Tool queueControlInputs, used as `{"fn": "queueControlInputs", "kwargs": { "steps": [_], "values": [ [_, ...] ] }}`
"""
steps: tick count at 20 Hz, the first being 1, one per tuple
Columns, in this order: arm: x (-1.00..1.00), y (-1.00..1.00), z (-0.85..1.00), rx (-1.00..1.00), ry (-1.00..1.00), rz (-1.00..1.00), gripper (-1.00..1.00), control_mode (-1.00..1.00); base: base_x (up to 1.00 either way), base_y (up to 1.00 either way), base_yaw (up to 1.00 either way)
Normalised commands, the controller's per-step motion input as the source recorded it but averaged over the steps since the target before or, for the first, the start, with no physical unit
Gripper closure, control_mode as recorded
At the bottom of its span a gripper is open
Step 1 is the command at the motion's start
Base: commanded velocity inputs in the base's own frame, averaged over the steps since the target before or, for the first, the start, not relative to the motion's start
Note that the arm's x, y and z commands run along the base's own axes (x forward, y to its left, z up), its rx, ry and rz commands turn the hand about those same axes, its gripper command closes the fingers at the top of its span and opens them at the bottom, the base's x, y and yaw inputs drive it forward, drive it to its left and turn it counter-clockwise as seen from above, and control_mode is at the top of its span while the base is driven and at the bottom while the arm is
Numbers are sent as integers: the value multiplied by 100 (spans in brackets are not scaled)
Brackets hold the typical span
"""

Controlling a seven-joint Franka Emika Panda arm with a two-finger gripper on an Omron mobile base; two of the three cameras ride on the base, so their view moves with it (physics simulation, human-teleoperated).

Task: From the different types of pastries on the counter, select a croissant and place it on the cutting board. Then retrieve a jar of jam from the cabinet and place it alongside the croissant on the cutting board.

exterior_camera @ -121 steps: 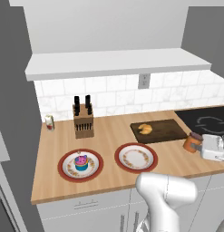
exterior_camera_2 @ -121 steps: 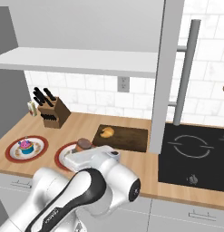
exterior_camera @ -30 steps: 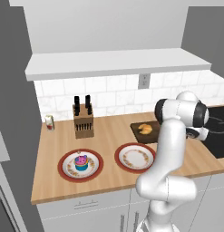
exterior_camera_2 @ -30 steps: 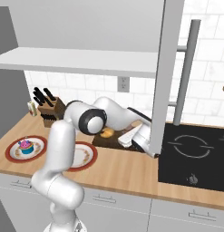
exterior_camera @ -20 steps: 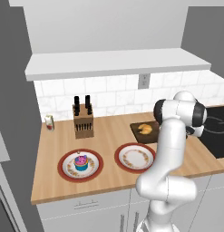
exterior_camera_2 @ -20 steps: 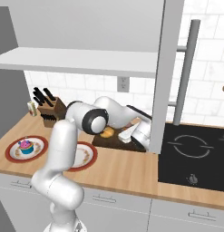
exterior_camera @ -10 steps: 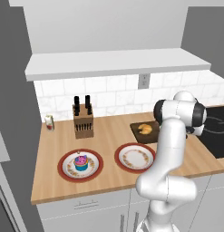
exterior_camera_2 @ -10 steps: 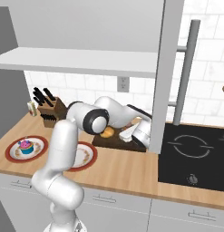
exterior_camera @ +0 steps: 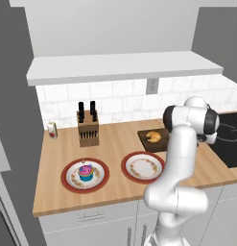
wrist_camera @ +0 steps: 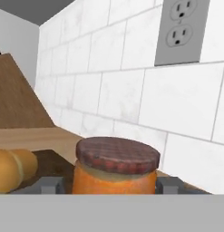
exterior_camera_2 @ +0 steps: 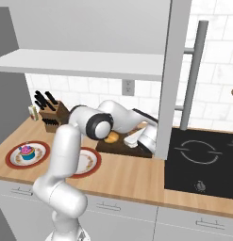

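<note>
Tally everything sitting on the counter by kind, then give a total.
Plates: 2
Cupcake: 1
Croissant: 1
Jam jar: 1
Cutting board: 1
Knife block: 1
Shaker: 1
Total: 8

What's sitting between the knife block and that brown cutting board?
Bare counter only, between knife block and cutting board, seen from the left base view.
</note>
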Motion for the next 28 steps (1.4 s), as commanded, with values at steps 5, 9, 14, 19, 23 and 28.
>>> {"fn": "queueControlInputs", "kwargs": {
  "steps": [5,9,14,19,23,28],
  "values": [
    [-30,-19,37,6,0,-1,-100,-100,0,0,0],
    [-66,-10,56,3,0,-6,-100,-100,0,0,0],
    [-89,0,58,0,6,-7,-100,-100,0,0,0],
    [-86,0,50,0,26,-8,-100,-100,0,0,0],
    [-81,1,60,0,31,-7,-100,-100,0,0,0],
    [-78,17,94,-2,9,-1,-100,-100,0,0,0]
  ]
}}
